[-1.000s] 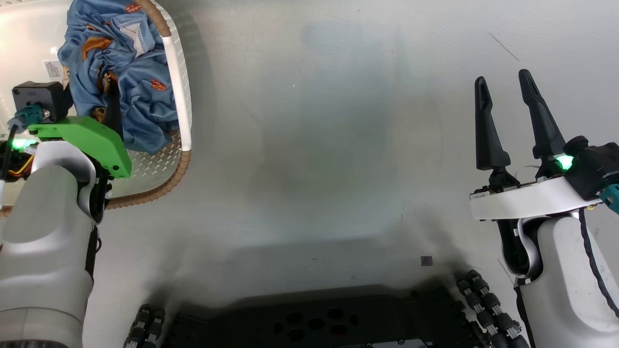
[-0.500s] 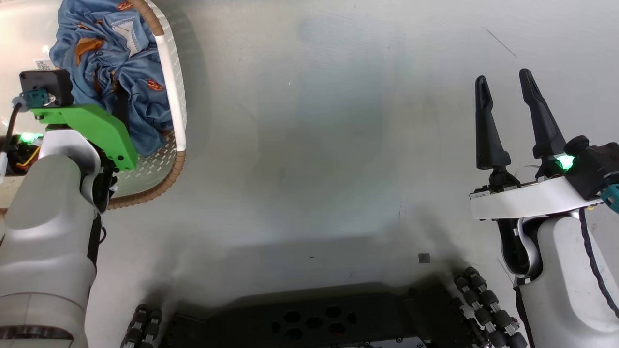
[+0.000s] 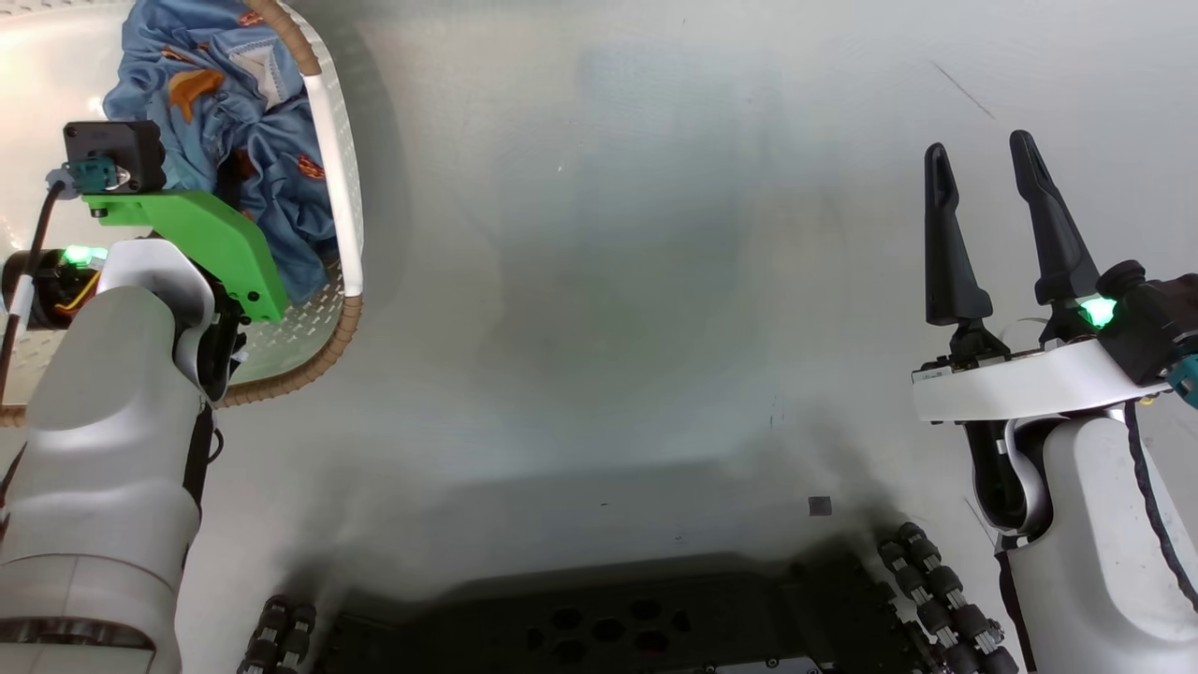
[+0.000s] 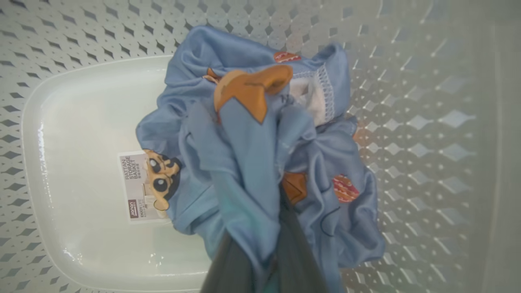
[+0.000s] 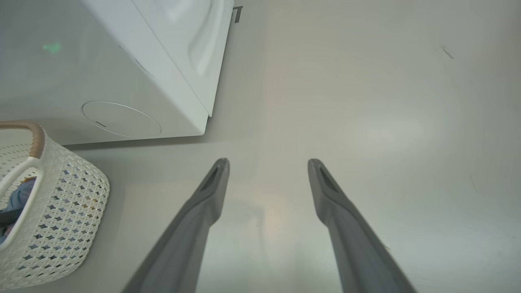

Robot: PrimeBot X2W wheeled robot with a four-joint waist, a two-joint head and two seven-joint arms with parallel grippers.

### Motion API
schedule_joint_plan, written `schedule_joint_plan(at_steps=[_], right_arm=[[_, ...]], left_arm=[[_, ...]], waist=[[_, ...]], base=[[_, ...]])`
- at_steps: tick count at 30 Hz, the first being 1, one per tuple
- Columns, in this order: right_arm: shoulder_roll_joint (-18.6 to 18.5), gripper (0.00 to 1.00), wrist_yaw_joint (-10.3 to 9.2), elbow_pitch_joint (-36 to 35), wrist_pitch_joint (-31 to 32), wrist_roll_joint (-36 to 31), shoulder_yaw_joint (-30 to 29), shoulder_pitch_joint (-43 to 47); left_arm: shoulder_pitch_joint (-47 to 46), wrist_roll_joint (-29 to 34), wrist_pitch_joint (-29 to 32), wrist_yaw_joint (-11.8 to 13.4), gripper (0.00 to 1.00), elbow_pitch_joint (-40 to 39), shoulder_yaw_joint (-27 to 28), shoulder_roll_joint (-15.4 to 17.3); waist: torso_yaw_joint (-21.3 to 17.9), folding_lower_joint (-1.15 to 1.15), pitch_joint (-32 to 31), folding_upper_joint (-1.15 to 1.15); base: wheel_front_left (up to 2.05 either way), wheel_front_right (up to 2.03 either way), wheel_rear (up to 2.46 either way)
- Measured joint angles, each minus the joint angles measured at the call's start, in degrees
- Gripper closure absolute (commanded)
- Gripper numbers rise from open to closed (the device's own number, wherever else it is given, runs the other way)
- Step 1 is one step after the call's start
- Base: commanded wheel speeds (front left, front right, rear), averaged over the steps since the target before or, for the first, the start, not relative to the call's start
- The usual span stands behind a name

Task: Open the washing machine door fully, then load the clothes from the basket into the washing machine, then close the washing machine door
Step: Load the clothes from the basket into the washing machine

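Where the small cream-white perforated plastic basket [image 3: 333, 140] with its brown woven-look rim stands on the pale grey floor [image 3: 608, 281], near the lower corner of the big white washing machine [image 5: 122, 81], the left gripper [image 4: 264, 244] reaches down into it. Its two dark fingers are pressed together on a fold of the clothes [image 4: 244, 154], light blue fabric printed with orange and brown cartoon faces, and a ridge of the cloth runs up into the pinch. The garments lie bunched toward the basket's wall on the side of its white handle. They cover one edge of the label sticker [image 4: 134, 187] on the basket's bottom, and the bottom's other side is bare. The right gripper [image 3: 978, 145] hangs over the floor, well apart from the basket. Its long fingers are spread wide, with nothing between them.
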Motion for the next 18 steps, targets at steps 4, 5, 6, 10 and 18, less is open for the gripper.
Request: schedule_joint_plan(at_steps=[4,5,6,10,18], right_arm=[[0.02,0.0,-0.01,0.08,0.0,0.0,-0.21,-0.27],[0.02,0.0,0.0,0.14,0.0,0.0,-0.23,-0.38],[0.02,0.0,-0.01,0.19,0.0,0.0,-0.26,-0.56],[0.02,0.0,-0.01,0.51,0.0,0.0,-0.37,-1.16],[-0.1,0.0,0.0,1.71,0.0,-0.01,-0.38,-1.25]], left_arm=[[0.25,-0.99,-0.89,0.0,1.0,0.16,-0.85,-0.07],[0.34,-1.24,-1.25,0.0,1.0,0.27,-1.07,-0.09],[0.37,-1.44,-1.29,0.0,1.0,0.34,-1.45,-0.09],[1.25,-2.13,-2.78,0.0,1.0,0.32,-2.27,-0.24],[5.16,-4.45,-7.38,0.0,1.0,0.22,-3.63,-0.24]], waist=[[0.17,0.0,-1.09,0.0],[0.21,0.0,-1.42,0.0],[0.26,0.0,-1.77,0.0],[0.53,0.0,-3.37,0.0],[1.2,0.0,-7.2,0.0]], base=[[0.0,0.0,0.0],[0.0,0.0,0.0],[0.0,0.0,0.0],[0.0,0.0,0.0],[0.0,0.0,0.0]])
